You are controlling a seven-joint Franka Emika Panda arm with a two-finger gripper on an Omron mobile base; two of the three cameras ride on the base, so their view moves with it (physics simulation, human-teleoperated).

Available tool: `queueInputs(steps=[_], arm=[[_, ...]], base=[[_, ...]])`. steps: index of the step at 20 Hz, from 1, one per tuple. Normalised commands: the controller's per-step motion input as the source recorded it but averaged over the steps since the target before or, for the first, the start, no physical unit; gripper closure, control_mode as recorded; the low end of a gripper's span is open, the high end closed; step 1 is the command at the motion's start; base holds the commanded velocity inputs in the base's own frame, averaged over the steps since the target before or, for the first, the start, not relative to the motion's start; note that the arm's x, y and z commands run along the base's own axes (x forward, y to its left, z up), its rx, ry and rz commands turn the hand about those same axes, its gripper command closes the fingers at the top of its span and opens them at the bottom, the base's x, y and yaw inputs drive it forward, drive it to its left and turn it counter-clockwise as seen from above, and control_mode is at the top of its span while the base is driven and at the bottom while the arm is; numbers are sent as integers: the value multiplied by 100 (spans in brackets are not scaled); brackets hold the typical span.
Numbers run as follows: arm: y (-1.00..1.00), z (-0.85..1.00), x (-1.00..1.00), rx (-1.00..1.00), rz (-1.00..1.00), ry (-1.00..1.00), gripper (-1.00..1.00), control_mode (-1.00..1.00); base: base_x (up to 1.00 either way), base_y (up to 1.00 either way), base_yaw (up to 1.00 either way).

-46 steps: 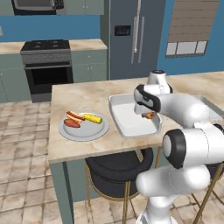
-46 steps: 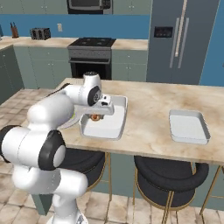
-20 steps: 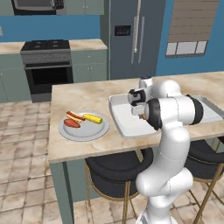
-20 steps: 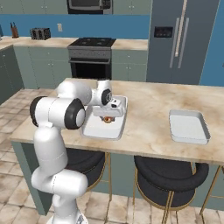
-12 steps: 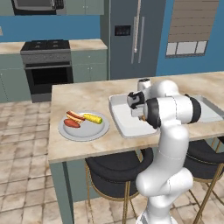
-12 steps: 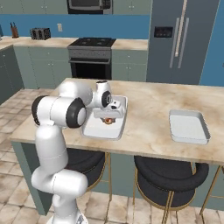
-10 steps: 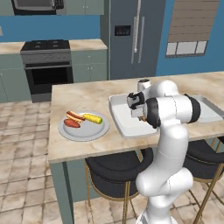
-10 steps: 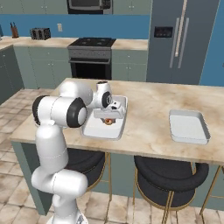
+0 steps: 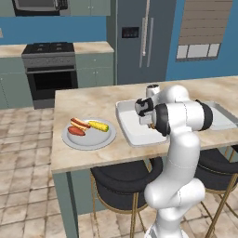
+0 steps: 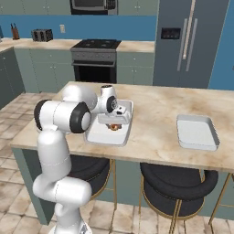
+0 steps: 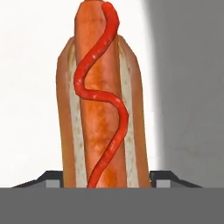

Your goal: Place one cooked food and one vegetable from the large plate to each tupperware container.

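Observation:
A hot dog with a ketchup squiggle stands lengthwise between my two dark fingertips. My gripper is shut on its bun. Behind it lies the white floor of a tupperware container. In the base views my gripper sits low inside that tupperware container, the one closest to the large plate. The hot dog touches or nearly touches its floor. The large plate lies left of the tray and holds another hot dog, a yellow vegetable and a red piece.
The second tupperware container lies further right on the marble island. Black stools stand under the counter's front edge. An oven range and a fridge are along the back wall.
The arm's elbow has swung round and folded up at the counter's front edge. The gripper has kept the hot dog down in the tray and has barely moved in the last second.

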Motion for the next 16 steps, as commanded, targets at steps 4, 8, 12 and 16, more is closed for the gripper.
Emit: queueInputs(steps=[4, 8, 12, 16], arm=[[0, 0, 2, 0, 0, 0, -100, -100], [0, 7, 12, 0, 0, -1, -100, -100], [32, 88, 12, 5, 8, -31, -100, -100], [62, 66, 0, 8, 13, -8, -100, -100]], base=[[0, 0, 0], [0, 0, 0], [0, 0, 0], [0, 0, 0]])
